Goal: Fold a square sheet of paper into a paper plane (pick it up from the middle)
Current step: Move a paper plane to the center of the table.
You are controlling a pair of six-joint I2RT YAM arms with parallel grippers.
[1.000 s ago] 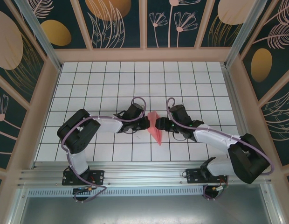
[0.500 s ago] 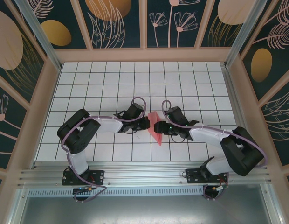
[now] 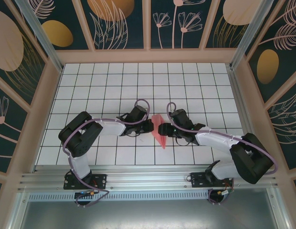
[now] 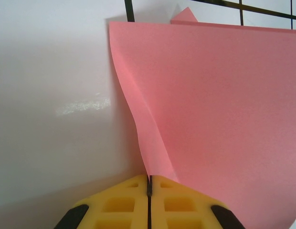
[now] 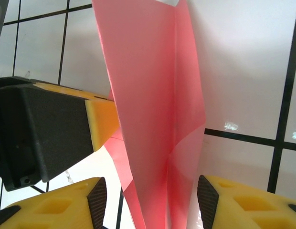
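Top view: paper plane (image 3: pixel 160 132) lies mid-table (image 3: pixel 114 86) betw. the two arms, closer to the near edge than the far one, w/ one sharp tip pointing near.

L gripper (image 3: pixel 151 127) reaches in from the left and is clenched on the plane's left edge. L wrist cam: yellow pads (image 4: pixel 119 205) are pressed together w/ just a thin line betw. them. The pink edge is pinched right at the tips, and the paper curls up and away from there.

R gripper (image 3: pixel 163 128) reaches in from the right, just beside the L one. R wrist cam: its fingers (image 5: pixel 98 198) stand apart, released, and the folded pink layers w/ centre crease run down betw. them. Can't tell if the right pad touches the paper.
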